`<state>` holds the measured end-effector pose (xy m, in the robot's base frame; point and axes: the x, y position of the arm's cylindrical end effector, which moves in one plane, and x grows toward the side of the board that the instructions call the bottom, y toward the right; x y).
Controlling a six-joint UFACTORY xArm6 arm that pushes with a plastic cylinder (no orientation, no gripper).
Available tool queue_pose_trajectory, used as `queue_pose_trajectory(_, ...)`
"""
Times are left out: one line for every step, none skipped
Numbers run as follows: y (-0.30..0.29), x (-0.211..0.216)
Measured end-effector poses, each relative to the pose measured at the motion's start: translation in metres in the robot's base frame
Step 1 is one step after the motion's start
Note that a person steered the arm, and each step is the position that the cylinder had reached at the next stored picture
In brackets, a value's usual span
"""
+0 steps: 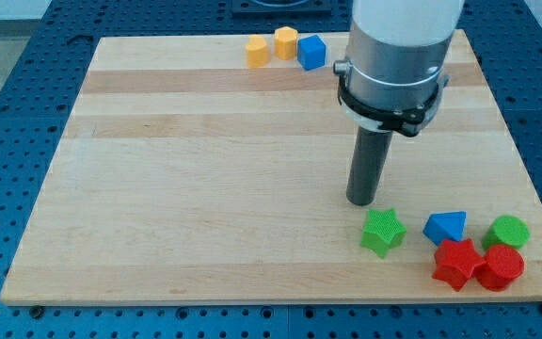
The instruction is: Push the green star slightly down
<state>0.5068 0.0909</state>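
— Wooden board (pixel 205 169) on a blue perforated table (pixel 7 56); what lies nearest?

— At the near right corner, a cluster: a red star (pixel 456 265) and, touching it on its right, a red block (pixel 502 267), rounded, its exact shape hard to tell; just behind those, a blue triangle (pixel 446 227) and a green round block (pixel 507 232), the green one touching the red block's far side.

— And the green star (pixel 382 232)?

— Left of that cluster, near the board's near edge; it sits apart from the blue triangle, with bare wood between them.

— Where is my tip (pixel 361 201) against it?

— Just beyond the star's far side and a touch left of its centre; very close, though I cannot tell whether it touches; the rod rises from there into the wide grey and white arm body (pixel 393 56).

— Any jaws to report, spread or pressed together?

— The arm ends in a plain rod; it has no jaws, so it pinches nothing.

— Farther back?

— At the far edge, well apart from the rest, three blocks in a row: an orange block (pixel 257 51) on the left, a yellow hexagon-like block (pixel 285 42) beside it, and a blue cube (pixel 312 52) on the right, just left of the arm body.
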Motion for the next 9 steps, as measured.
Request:
queue_pose_trajectory(0.002,0.0)
queue_pose_trajectory(0.002,0.001)
queue_pose_trajectory(0.002,0.012)
queue_pose_trajectory(0.002,0.013)
queue_pose_trajectory(0.005,0.013)
queue_pose_trajectory(0.008,0.016)
queue_pose_trajectory(0.01,0.016)
queue_pose_trajectory(0.011,0.016)
queue_pose_trajectory(0.011,0.016)
